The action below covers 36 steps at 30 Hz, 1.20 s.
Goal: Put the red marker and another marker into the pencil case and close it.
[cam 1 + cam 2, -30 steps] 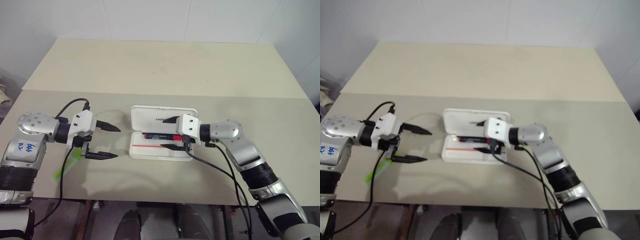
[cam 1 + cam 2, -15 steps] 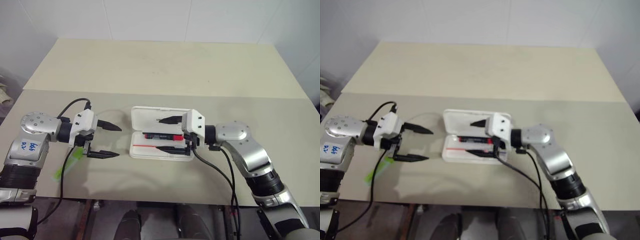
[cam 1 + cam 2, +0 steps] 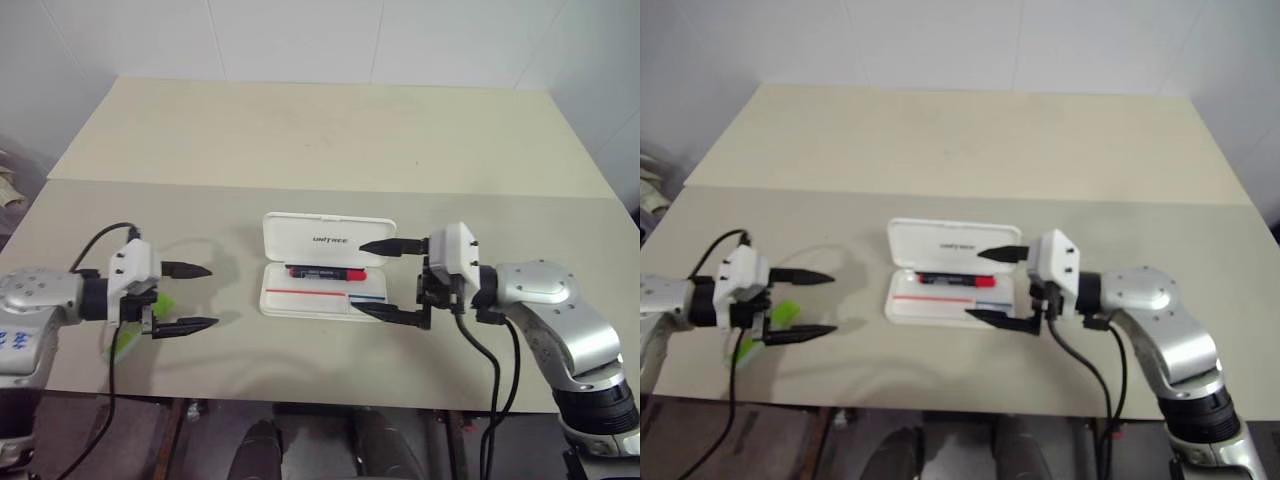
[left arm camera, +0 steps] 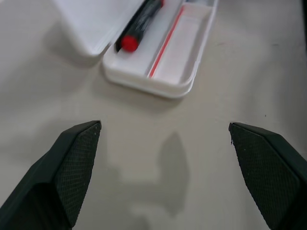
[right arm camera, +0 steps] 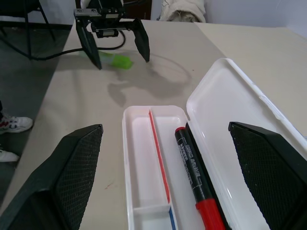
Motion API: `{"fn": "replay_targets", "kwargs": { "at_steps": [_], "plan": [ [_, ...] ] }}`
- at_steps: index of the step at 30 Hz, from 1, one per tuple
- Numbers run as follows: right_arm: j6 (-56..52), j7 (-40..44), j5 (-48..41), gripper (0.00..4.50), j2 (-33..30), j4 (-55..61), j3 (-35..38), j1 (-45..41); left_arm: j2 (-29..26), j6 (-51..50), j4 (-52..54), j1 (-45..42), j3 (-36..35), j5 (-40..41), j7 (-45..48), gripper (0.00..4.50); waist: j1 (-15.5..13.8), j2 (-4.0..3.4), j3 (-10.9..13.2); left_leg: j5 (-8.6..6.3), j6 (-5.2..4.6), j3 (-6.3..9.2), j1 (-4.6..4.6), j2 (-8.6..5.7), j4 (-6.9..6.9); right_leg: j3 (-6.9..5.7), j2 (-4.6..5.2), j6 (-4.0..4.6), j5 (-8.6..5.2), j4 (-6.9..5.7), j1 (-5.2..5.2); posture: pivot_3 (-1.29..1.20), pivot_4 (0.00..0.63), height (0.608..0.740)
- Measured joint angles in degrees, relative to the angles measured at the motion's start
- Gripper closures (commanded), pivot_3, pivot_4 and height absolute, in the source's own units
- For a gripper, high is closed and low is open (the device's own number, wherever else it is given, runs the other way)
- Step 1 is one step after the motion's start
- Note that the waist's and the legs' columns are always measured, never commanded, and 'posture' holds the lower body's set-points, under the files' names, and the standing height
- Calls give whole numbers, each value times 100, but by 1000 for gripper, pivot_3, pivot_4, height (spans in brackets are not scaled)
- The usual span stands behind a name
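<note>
Both jaws wide, empty. Lower left gripper [image 3: 186, 298] squarely over green highlighter [image 3: 768, 327]; carry to pencil case [image 3: 326, 270] beside red marker [image 3: 326, 271].

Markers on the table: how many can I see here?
2. The red marker lies inside the open pencil case. The light green marker lies on the table beneath the left hand, partly hidden. I can't see any others.
</note>
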<state>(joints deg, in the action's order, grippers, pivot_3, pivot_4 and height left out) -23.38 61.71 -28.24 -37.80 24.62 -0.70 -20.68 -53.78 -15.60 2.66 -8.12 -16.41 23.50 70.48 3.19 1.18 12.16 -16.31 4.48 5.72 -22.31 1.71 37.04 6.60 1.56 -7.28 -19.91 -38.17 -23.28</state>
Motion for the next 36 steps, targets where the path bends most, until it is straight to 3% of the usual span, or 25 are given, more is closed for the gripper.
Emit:
{"fn": "replay_targets", "kwargs": {
  "at_steps": [12,18,23,36],
  "plan": [
    [578,984,-198,55,-332,-254,-19,-53,823,-695,917,2333,-2377,297,-1489,0,-11,4,-2,-1,-1,0,12,2,-10,-4,12,-1,1,34,28,0,150,740],
    [627,1432,-355,55,-463,-226,-141,45,1260,-509,1005,3164,-2690,263,-1709,0,-33,4,-2,-2,-2,3,29,1,-9,-10,12,1,2,49,57,0,150,740],
    [865,1534,-362,55,-460,-235,-173,61,1376,-337,792,3231,-2700,203,-1867,0,-42,5,-2,-2,-2,1,41,-1,-8,-10,11,2,9,63,74,0,150,740],
    [940,1533,-484,55,-539,-230,-228,-21,1121,434,-477,2134,-1580,-216,-1781,0,-39,9,-5,-2,-1,0,47,0,-40,-10,13,3,16,78,72,0,150,740]
  ]
}}
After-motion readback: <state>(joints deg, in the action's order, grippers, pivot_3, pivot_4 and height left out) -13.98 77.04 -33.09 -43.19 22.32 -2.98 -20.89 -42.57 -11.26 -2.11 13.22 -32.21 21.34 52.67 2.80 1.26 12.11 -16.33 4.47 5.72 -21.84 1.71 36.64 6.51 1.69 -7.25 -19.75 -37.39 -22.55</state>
